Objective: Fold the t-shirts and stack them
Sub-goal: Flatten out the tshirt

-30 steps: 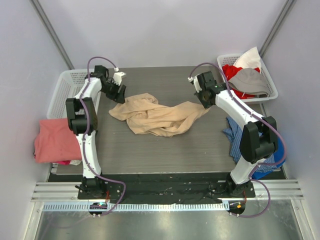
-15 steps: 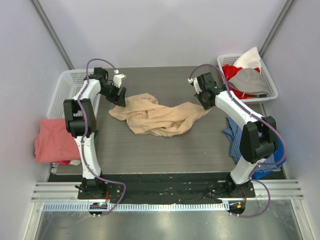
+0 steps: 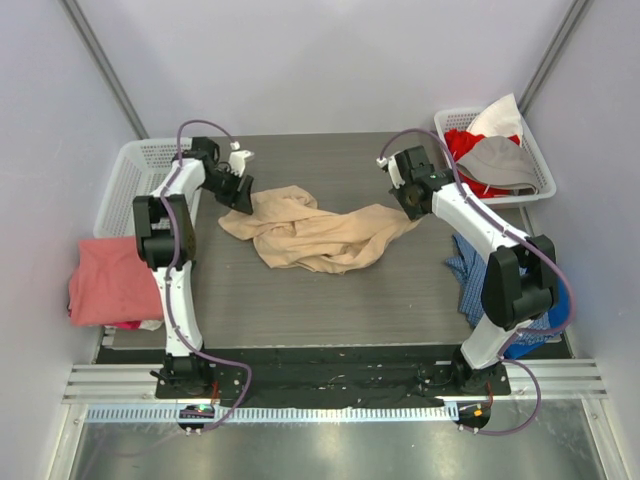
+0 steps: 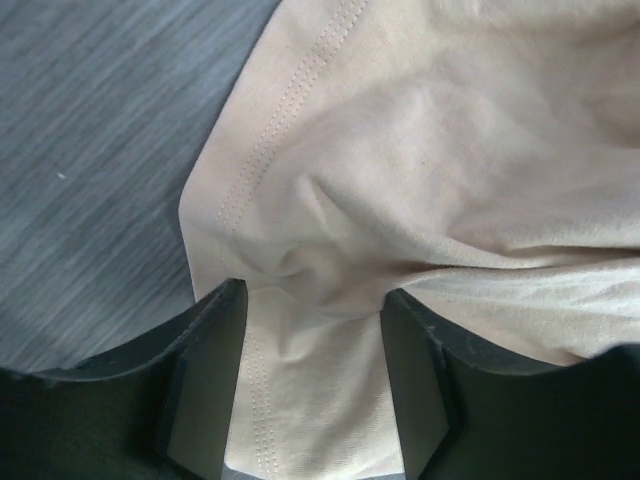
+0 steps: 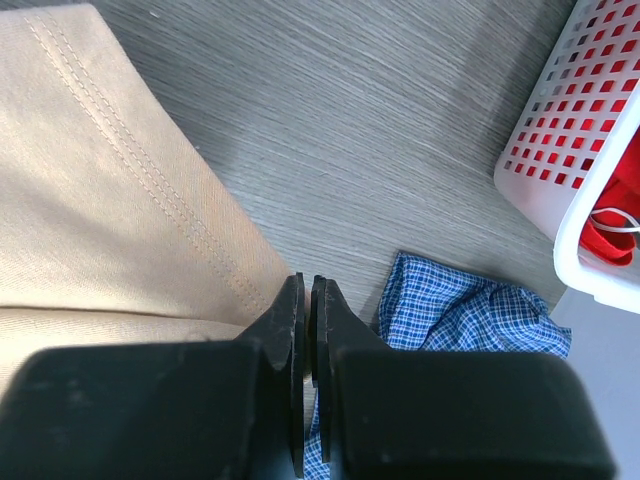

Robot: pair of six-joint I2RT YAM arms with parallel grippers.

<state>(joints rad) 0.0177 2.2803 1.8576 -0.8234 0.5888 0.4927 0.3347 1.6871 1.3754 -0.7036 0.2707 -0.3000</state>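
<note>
A tan t-shirt lies crumpled in the middle of the table. My left gripper is at its left edge. In the left wrist view the gripper is open, and the shirt's stitched hem bunches between the jaws. My right gripper is at the shirt's right corner, which tapers up to it. In the right wrist view that gripper is shut, and the tan hem runs into its left finger. A salmon-pink t-shirt lies off the table's left side.
A white basket stands at the back left. Another white basket at the back right holds red, grey and white clothes, and its corner is near the right gripper. A blue checked cloth hangs at the table's right edge.
My left gripper has shifted slightly down onto the shirt's left edge, with its jaws a little narrower. The right gripper has barely moved and stays shut.
</note>
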